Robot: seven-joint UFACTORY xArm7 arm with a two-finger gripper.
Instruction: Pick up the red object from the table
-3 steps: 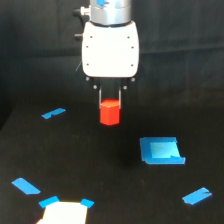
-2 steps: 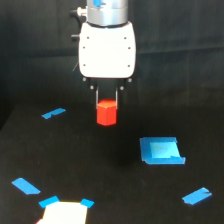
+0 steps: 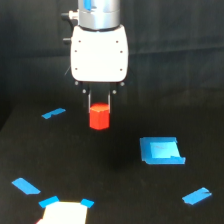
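The red object [image 3: 99, 116] is a small red-orange faceted block. It hangs between the two dark fingers of my gripper [image 3: 99, 106], under the white gripper body [image 3: 99, 52], in the upper middle of the exterior view. The gripper is shut on its top part. The block is lifted clear above the black table [image 3: 110, 165].
A blue square patch [image 3: 161, 150] lies on the table to the exterior view's right of the block. Blue tape strips lie at the left [image 3: 53, 113], lower left [image 3: 26, 186] and lower right [image 3: 196, 196]. A white piece with blue tape corners [image 3: 62, 211] sits at the bottom edge.
The gripper has moved to the exterior view's left with the red object held in it, so the block sits further left than a second ago.
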